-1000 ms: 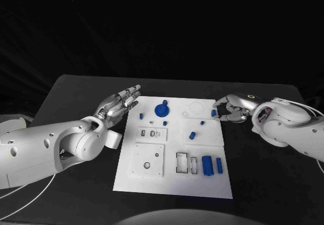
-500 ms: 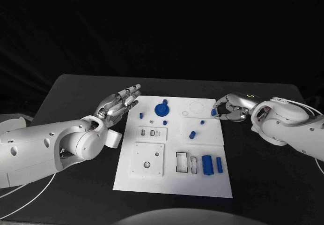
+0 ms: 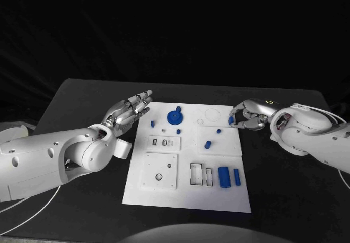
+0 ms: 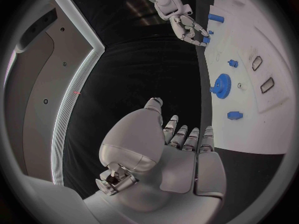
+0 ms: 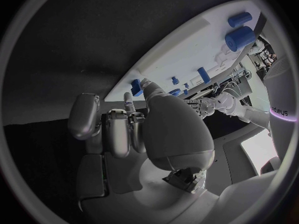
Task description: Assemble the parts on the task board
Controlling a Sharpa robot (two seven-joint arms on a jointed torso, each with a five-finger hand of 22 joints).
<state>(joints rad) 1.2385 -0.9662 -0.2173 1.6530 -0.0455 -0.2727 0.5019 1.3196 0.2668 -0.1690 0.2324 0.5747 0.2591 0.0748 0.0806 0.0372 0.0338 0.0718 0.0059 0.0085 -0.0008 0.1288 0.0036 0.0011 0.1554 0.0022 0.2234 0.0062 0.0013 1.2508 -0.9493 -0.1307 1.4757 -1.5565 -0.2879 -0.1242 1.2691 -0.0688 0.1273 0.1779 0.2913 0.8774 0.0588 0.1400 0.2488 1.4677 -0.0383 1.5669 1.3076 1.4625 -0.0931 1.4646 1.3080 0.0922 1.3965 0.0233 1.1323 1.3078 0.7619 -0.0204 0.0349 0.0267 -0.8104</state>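
Note:
The white task board (image 3: 162,190) lies in the middle of the black table. On it are a blue gear (image 3: 175,118), several small blue pegs such as one at mid-board (image 3: 208,145), and two blue cylinders (image 3: 224,178) near the front right. My right hand (image 3: 249,115) is at the board's far right edge and has a small blue part (image 3: 231,120) between thumb and a finger, not yet gripped. The right wrist view has that part (image 5: 136,87) at the fingertips of the right hand (image 5: 134,127), just over the board's edge (image 5: 187,50). My left hand (image 3: 128,111) hovers by the board's far left corner, fingers spread, holding nothing.
Rectangular and round recesses (image 3: 197,174) mark the board's front half. Bare black table (image 3: 292,192) surrounds the board on all sides. In the left wrist view, the left hand (image 4: 184,147) is beside the board (image 4: 264,129), with the gear (image 4: 221,84) and the right hand (image 4: 190,29) beyond.
The right hand has edged slightly toward the far side, not yet gripping the small blue part. The left hand has stayed where it was.

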